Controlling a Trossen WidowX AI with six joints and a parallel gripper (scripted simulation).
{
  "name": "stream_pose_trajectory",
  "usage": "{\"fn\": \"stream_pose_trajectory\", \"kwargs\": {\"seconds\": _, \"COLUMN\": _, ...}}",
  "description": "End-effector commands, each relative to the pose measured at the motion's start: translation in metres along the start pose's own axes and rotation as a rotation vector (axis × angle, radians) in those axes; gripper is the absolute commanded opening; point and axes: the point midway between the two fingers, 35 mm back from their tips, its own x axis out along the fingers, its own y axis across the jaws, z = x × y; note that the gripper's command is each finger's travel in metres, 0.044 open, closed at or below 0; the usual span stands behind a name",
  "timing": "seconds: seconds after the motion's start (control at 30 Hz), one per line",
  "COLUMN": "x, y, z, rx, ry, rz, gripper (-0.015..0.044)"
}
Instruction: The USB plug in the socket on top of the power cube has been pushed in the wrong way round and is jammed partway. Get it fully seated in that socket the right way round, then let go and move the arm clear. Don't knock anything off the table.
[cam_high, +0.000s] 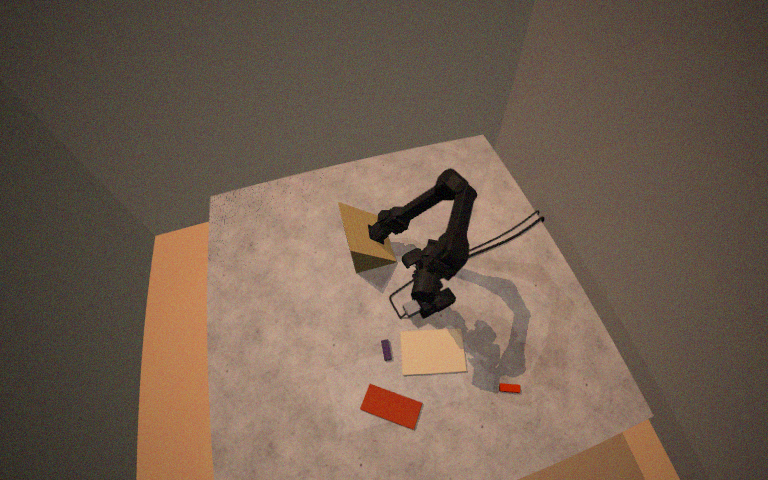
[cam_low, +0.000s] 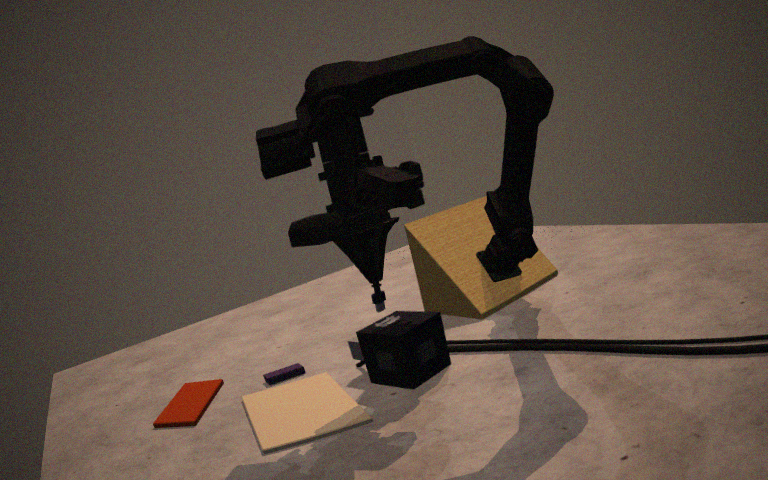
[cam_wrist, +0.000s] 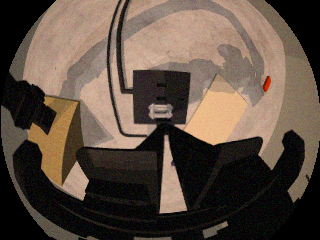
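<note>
From where I'm standing, the black metal-looking fingers (cam_low: 376, 281) are clenched on the small dark USB plug with the pale metal tip (cam_low: 378, 300), which hangs tip-down just above the black power cube (cam_low: 403, 350) (cam_wrist: 145, 100), out of its socket. The pale-rimmed socket (cam_low: 387, 321) (cam_wrist: 160, 111) shows on the cube's top, so the plug is neither seated nor touching it, as far as I can see. I'd say the pulling-out is done and the job in hand is turning and lining up the plug; whether it is the right way round yet, I can't tell. Next, the arm wants to centre the tip over the socket, match its slant and lower it gently, pressing home only if it slides in freely. A crooked push could jam it again or shove the cube across the speckled grey worktop (cam_high: 271, 339) (cam_low: 651, 283) (cam_wrist: 50, 50).
</note>
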Motion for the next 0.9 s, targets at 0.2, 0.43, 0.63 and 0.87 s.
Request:
{"fn": "stream_pose_trajectory", "kwargs": {"seconds": 0.2, "x": 0.0018, "y": 0.0001, "z": 0.0008, "rx": 0.009, "ry": -0.003, "rz": -0.002, "gripper": 0.0}}
{"fn": "stream_pose_trajectory", "kwargs": {"seconds": 0.43, "x": 0.0026, "y": 0.0002, "z": 0.0014, "rx": 0.013, "ry": -0.003, "rz": -0.002, "gripper": 0.0}}
{"fn": "stream_pose_trajectory", "kwargs": {"seconds": 0.63, "x": 0.0033, "y": 0.0003, "z": 0.0018, "rx": 0.016, "ry": -0.003, "rz": -0.002, "gripper": 0.0}}
{"fn": "stream_pose_trajectory", "kwargs": {"seconds": 0.87, "x": 0.0042, "y": 0.0004, "z": 0.0023, "rx": 0.021, "ry": -0.003, "rz": -0.002, "gripper": 0.0}}
